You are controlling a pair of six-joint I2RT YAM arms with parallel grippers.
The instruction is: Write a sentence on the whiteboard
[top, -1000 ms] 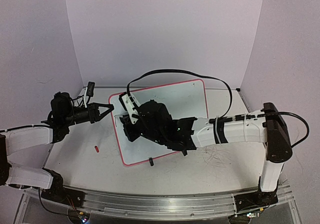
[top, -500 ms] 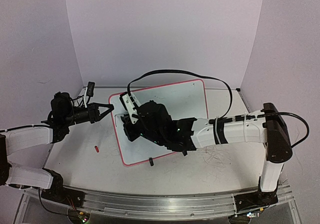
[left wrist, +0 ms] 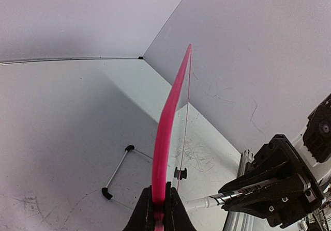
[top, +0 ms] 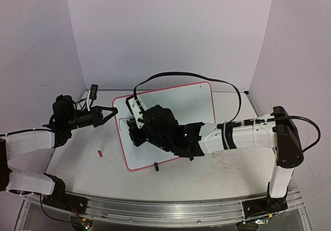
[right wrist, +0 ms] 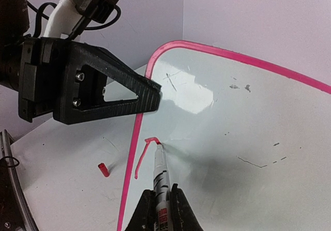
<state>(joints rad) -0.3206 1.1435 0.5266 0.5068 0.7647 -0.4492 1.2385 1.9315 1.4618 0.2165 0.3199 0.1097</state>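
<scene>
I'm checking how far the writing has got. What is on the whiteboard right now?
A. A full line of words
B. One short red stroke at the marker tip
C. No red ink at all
B: the right wrist view shows one hooked red stroke on the whiteboard, ending at the tip of the marker held in the right gripper.

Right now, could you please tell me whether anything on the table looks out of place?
A small red cap lies loose on the table, left of the whiteboard, which sits askew. Stray scribbles mark the table beside the right arm.
</scene>
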